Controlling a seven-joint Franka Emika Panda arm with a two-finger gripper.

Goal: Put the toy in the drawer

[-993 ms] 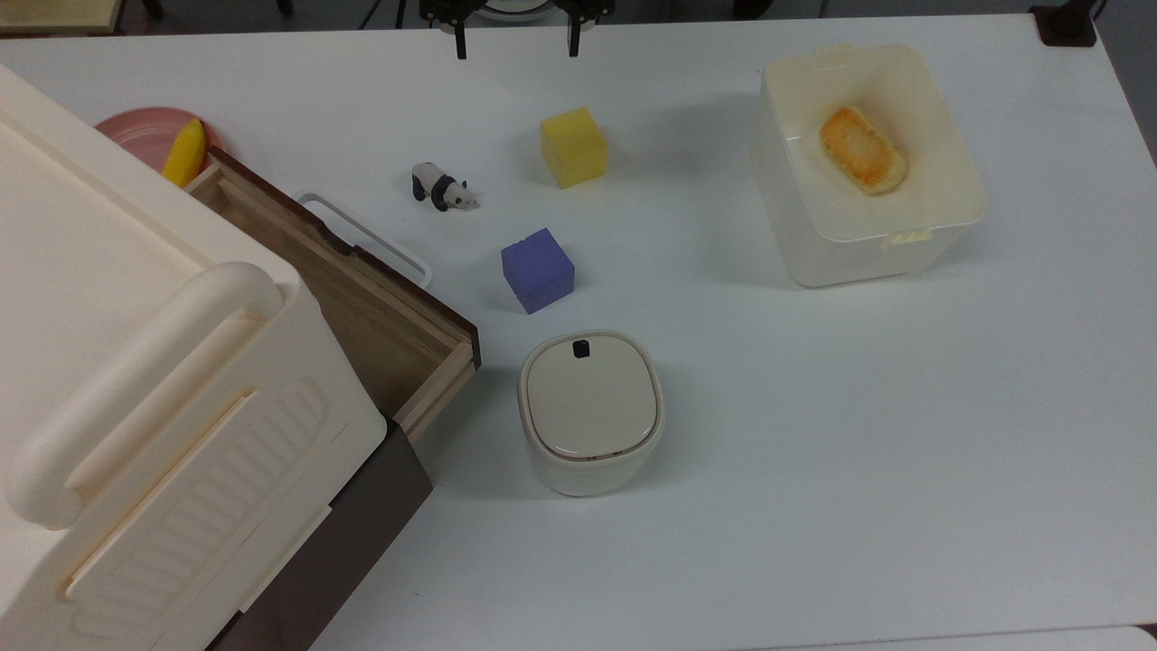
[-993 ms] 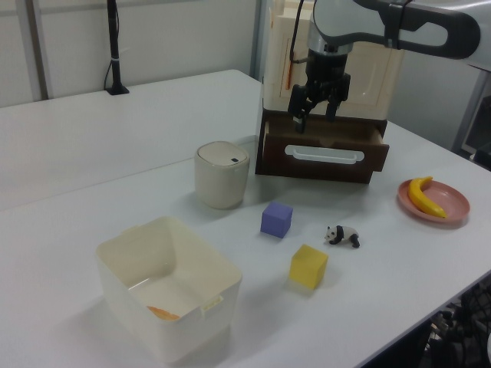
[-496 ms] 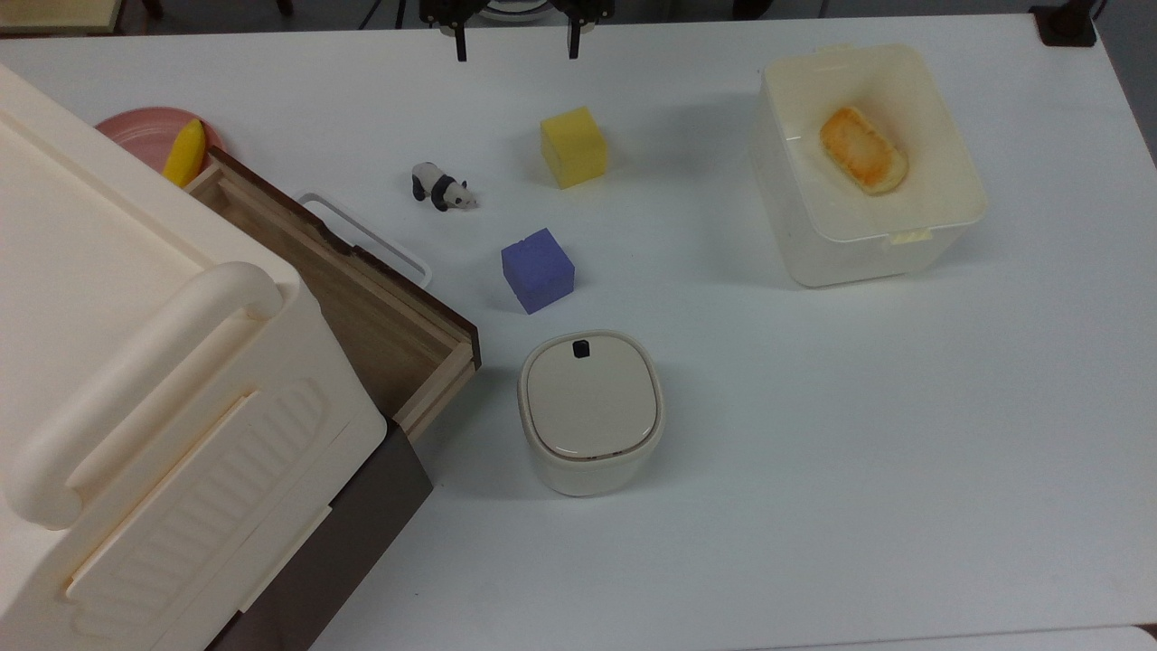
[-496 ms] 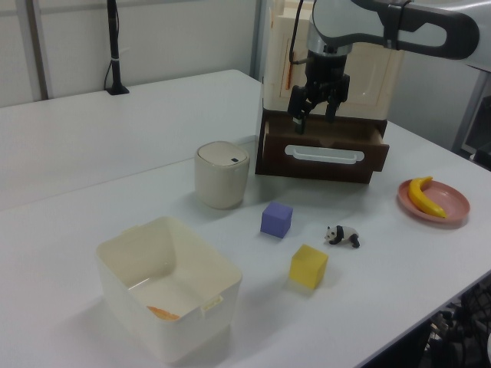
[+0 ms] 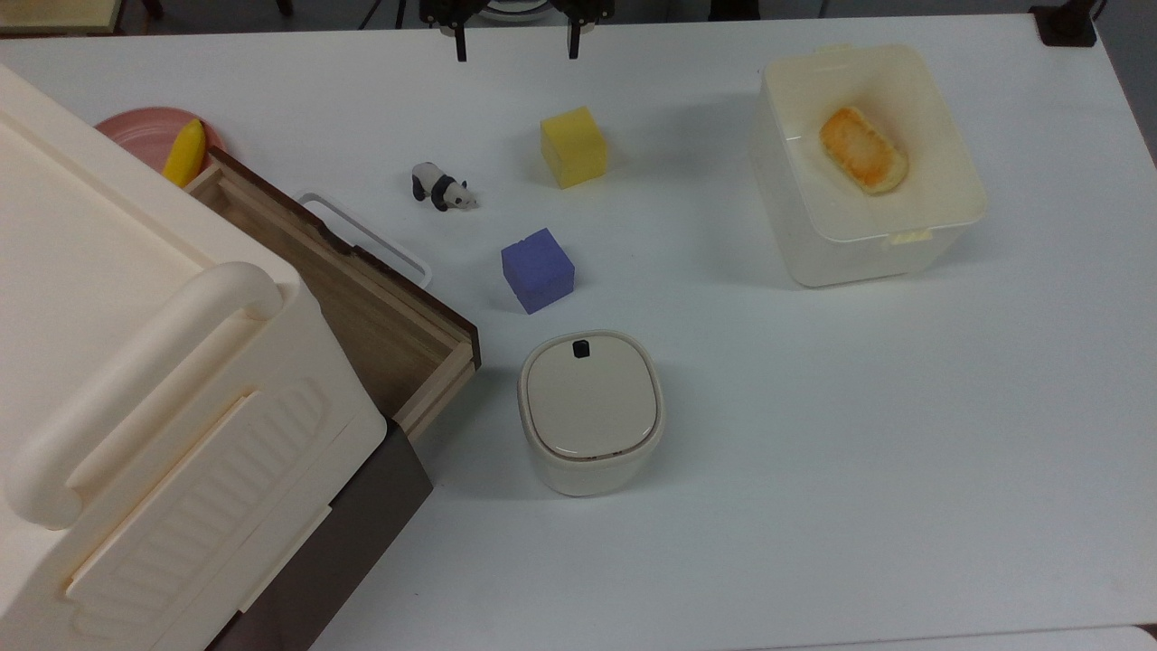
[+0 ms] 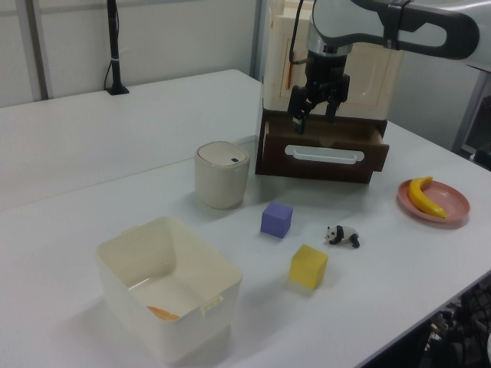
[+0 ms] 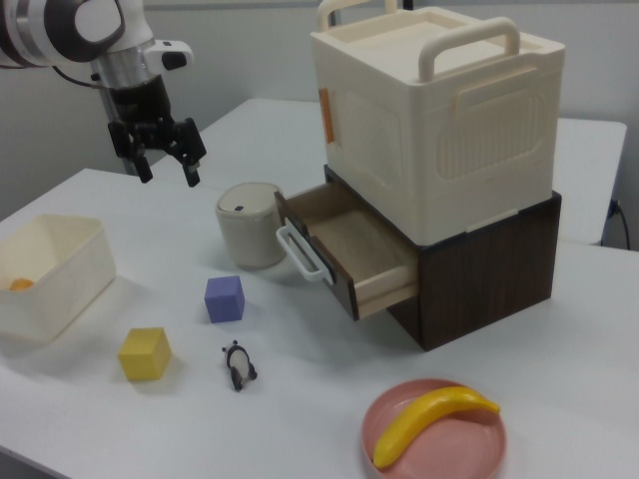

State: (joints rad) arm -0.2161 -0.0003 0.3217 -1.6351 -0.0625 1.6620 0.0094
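Two dark fingers of the gripper (image 7: 160, 164) hang spread apart in the air with nothing between them, at the right view's upper left; in the top view the gripper (image 5: 515, 41) is cut off by the upper edge. Going left to right in the right view: the white tub (image 7: 50, 274), partly cropped, with an orange item inside that is hard to identify; the yellow cube (image 7: 145, 353); the purple cube (image 7: 224, 298); the toy (image 7: 238, 365) standing on the table (image 7: 300, 419), apart from both cubes; the lidded bin (image 7: 250, 224); then the drawer (image 7: 349, 254), pulled open and with its floor bare, under the cream cabinet (image 7: 439, 110). A banana (image 7: 429, 423) lies on a pink plate (image 7: 479, 454).
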